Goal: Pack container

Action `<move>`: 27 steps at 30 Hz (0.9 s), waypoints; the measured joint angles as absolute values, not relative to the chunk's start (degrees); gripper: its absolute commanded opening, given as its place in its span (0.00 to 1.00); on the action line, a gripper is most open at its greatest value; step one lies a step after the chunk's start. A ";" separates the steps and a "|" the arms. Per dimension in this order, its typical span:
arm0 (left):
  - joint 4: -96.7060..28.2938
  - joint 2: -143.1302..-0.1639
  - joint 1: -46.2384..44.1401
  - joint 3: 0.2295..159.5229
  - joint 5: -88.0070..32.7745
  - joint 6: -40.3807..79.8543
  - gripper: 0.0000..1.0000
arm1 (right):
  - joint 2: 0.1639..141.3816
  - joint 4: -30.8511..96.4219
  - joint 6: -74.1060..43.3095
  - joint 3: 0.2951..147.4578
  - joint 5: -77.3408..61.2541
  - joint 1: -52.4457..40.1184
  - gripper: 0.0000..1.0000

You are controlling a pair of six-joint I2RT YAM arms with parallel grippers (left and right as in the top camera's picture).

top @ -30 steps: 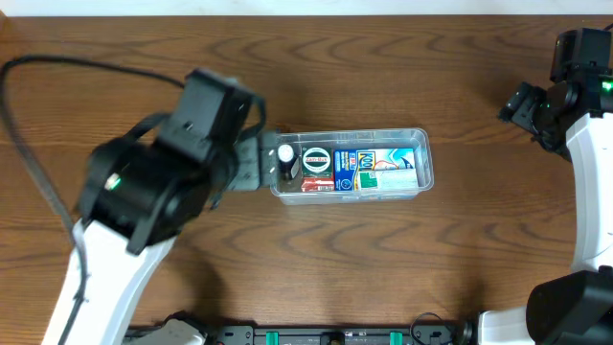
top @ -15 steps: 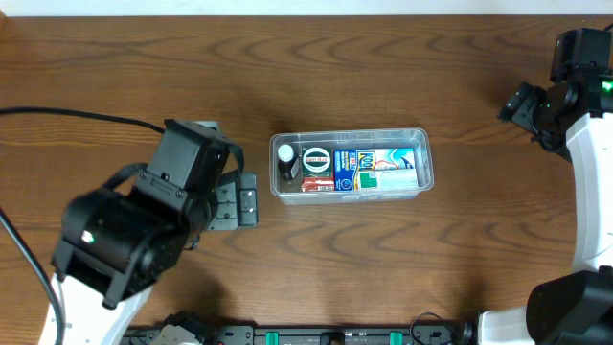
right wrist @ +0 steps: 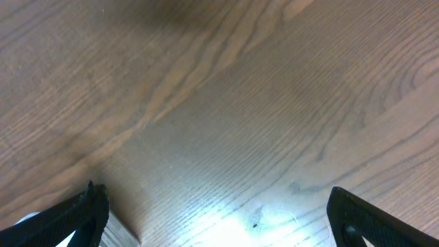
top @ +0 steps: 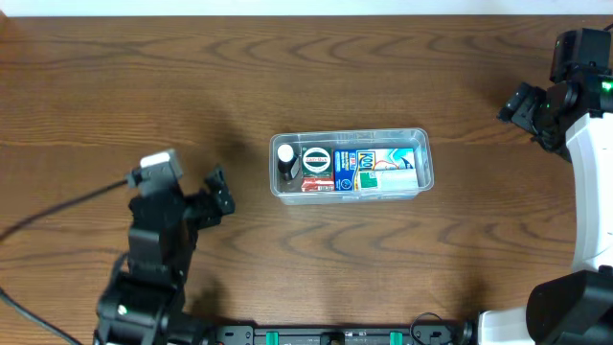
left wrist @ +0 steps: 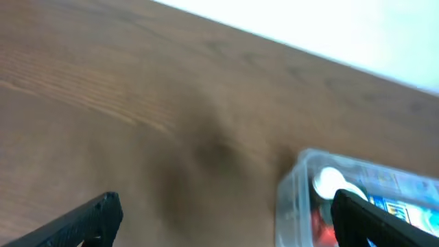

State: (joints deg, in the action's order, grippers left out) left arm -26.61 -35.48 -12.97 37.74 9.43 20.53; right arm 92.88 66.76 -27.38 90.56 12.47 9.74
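The clear plastic container (top: 351,132) lies mid-table, holding a white-capped bottle (top: 285,153), a round dark lid (top: 317,160), a red packet (top: 316,184) and blue and white packets (top: 378,165). My left gripper (top: 216,195) is open and empty, down and to the left of the container and apart from it. In the left wrist view the container's end wall (left wrist: 293,199) shows at the lower right, beside the right finger; the left gripper (left wrist: 230,216) has bare wood between its fingers. My right gripper (top: 522,103) is open at the far right; the right wrist view shows the gripper (right wrist: 219,213) over bare wood.
The table is dark brown wood (top: 383,259). A black cable (top: 57,206) trails from the left arm toward the left edge. A black rail (top: 335,335) runs along the front edge. The right arm's white links (top: 589,192) stand along the right side.
My left arm has pulled back from the container's left end, moving left and toward the front edge, its gripper still open. The right arm and the container have not moved.
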 measured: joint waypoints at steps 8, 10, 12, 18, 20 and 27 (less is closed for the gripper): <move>-11.07 -22.55 -6.20 20.64 9.45 20.51 0.98 | 92.88 66.81 -27.38 90.56 12.47 9.74 0.99; -8.08 -19.79 -4.49 17.63 9.41 20.53 0.98 | 92.88 66.83 -27.40 90.56 12.47 9.74 0.99; -5.41 -17.32 -2.90 15.31 9.45 20.51 0.98 | 92.88 66.81 -27.38 90.56 12.47 9.74 0.99; -0.58 -10.66 1.76 9.06 8.71 20.51 0.98 | 92.88 66.81 -27.38 90.56 12.47 9.74 0.99; 1.15 -9.28 2.76 7.05 7.88 20.51 0.98 | 92.88 66.81 -27.38 90.56 12.47 9.74 0.99; 2.55 -5.74 4.49 2.13 6.15 20.51 0.98 | 92.88 66.81 -27.40 90.56 12.47 9.74 0.99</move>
